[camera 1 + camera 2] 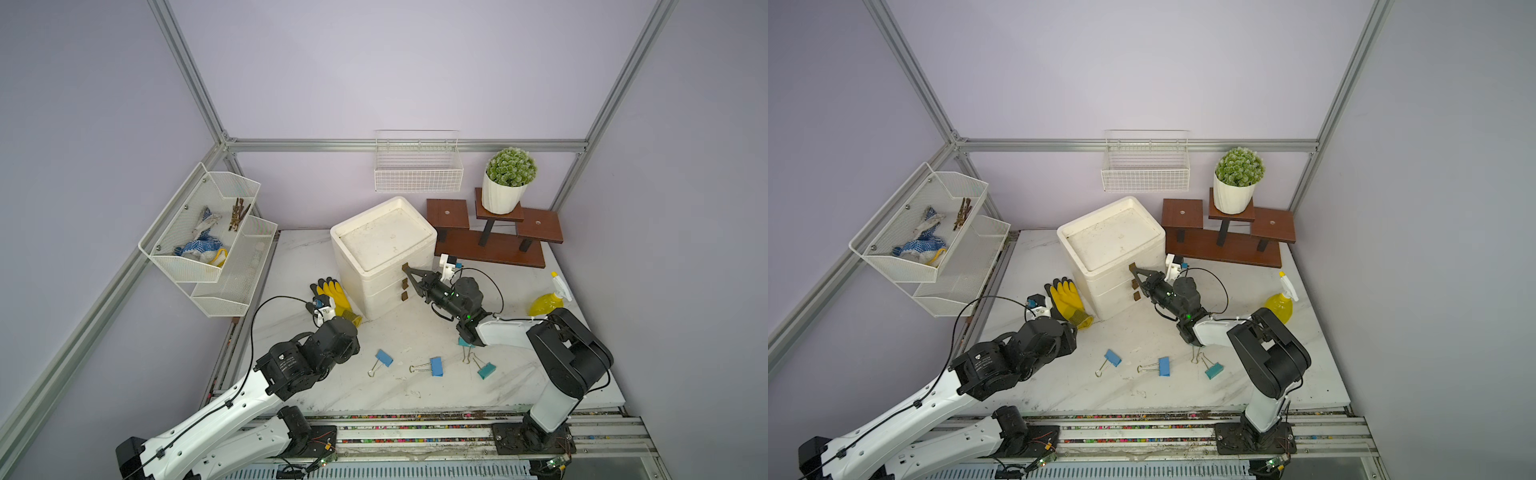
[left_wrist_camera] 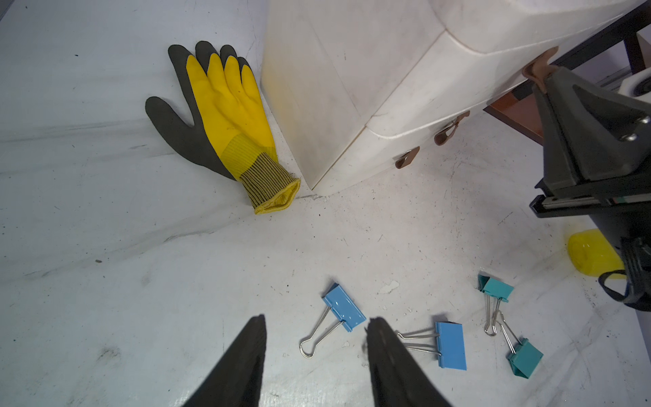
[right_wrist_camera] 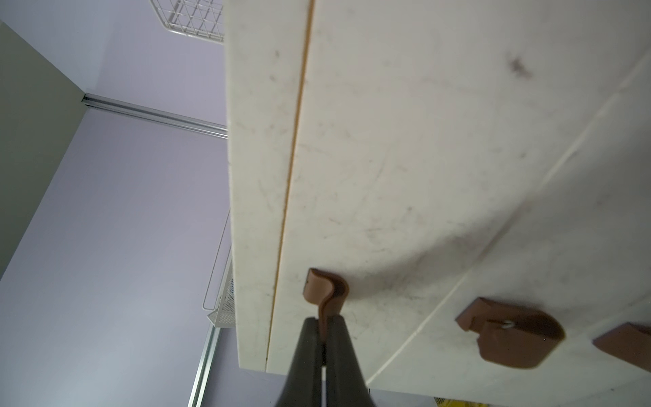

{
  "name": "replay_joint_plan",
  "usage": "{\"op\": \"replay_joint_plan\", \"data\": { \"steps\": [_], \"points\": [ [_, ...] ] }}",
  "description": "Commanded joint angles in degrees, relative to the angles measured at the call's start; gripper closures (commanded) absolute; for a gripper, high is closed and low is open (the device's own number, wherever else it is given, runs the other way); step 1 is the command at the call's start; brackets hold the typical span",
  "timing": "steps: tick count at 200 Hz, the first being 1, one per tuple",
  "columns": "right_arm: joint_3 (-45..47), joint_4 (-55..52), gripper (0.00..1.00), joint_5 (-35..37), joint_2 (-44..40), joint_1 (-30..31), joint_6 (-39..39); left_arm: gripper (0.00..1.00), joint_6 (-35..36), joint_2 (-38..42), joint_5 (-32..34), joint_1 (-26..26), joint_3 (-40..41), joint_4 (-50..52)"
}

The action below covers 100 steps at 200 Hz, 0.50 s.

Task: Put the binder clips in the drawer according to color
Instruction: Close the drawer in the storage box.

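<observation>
The white three-drawer chest (image 1: 382, 245) (image 1: 1113, 241) stands mid-table with its drawers pushed in. My right gripper (image 1: 406, 269) (image 3: 324, 319) is shut on the top drawer's brown tab handle (image 3: 326, 289). Two blue binder clips (image 1: 384, 357) (image 1: 436, 366) lie on the table in front of the chest. To their right is a teal clip (image 1: 487, 370), and a second teal clip (image 2: 496, 289) is partly under my right arm in both top views. My left gripper (image 2: 317, 319) hovers open above the table, with the nearer blue clip (image 2: 343, 306) just past its fingertips.
A yellow and grey glove (image 1: 334, 297) lies against the chest's left side. A yellow spray bottle (image 1: 548, 301) stands at the right. A brown wooden stand (image 1: 490, 245) with a potted plant (image 1: 509, 178) is behind. White wire baskets (image 1: 417, 170) (image 1: 203, 224) hang on the walls.
</observation>
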<state>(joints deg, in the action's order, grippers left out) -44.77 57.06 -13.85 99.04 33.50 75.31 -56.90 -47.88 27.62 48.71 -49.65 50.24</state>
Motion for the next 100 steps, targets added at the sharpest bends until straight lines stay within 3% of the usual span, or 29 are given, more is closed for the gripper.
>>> {"op": "replay_joint_plan", "data": {
  "steps": [1, 16, 28, 79, 100],
  "points": [
    [1.62, 0.16, 0.71, 0.16, -1.32, 0.36, -1.1, 0.43, -1.89, 0.71, 0.16, -0.23, 1.06, -1.55],
    [5.6, -0.43, 0.54, 1.11, -3.41, 0.34, -1.98, 0.42, -2.8, 1.07, 0.03, -0.19, 2.0, -1.93],
    [8.45, 0.37, 0.48, 0.78, -3.88, 0.34, -2.27, 0.41, -3.11, 1.45, -0.25, -0.25, 2.8, -2.57],
    [10.35, 16.76, 0.5, -2.11, 8.02, -0.26, 1.79, 0.42, -4.07, 1.55, -2.08, -0.3, 4.72, -4.54],
    [8.06, 17.36, 0.5, -2.62, 10.74, -0.37, 0.66, 0.43, -3.92, 1.81, -2.26, -0.27, 4.69, -4.54]
  ]
}}
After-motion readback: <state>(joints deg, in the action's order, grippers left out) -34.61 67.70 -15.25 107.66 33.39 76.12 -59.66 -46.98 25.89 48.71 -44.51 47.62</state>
